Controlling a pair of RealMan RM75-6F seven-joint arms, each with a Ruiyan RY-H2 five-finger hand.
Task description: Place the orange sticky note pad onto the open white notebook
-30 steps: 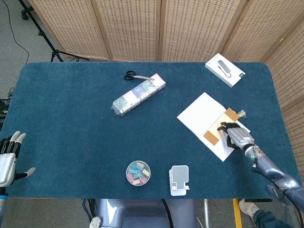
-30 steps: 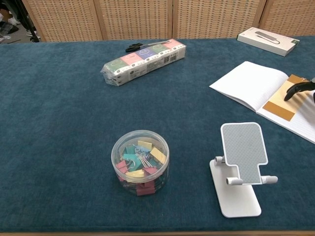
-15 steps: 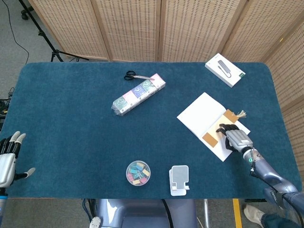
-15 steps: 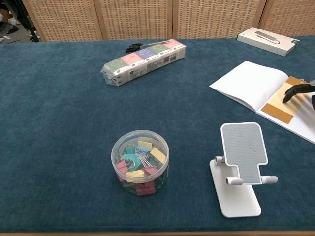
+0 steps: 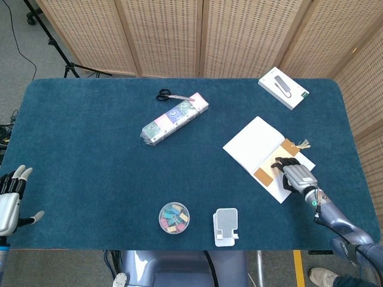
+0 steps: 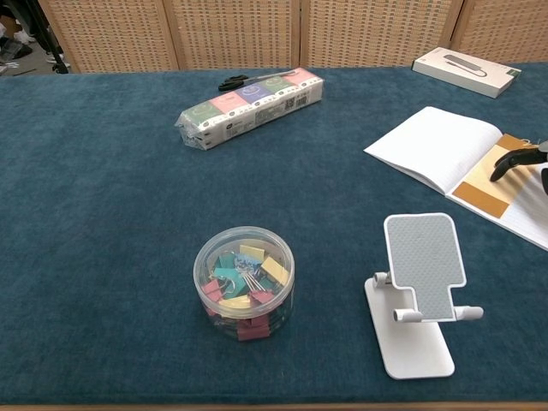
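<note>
The orange sticky note pad (image 5: 263, 175) (image 6: 480, 195) lies flat on the right page of the open white notebook (image 5: 254, 143) (image 6: 432, 145), near the spine. My right hand (image 5: 296, 176) rests on the same page just right of the pad. Its dark fingers (image 5: 279, 163) are spread and lie on the pad's middle, and nothing is gripped. In the chest view only those fingertips (image 6: 512, 159) show, at the right border. My left hand (image 5: 10, 200) hangs off the table's left edge, fingers apart and empty.
An orange tasselled bookmark (image 5: 291, 144) pokes out beside the notebook. A white phone stand (image 6: 418, 291) and a clear tub of binder clips (image 6: 244, 282) stand near the front edge. A wrapped pack (image 5: 175, 118), scissors (image 5: 167, 95) and a white box (image 5: 283, 88) lie farther back.
My right hand has drawn back a little toward the table's near edge. The pad has slid slightly the same way on the page. The left hand has not moved.
</note>
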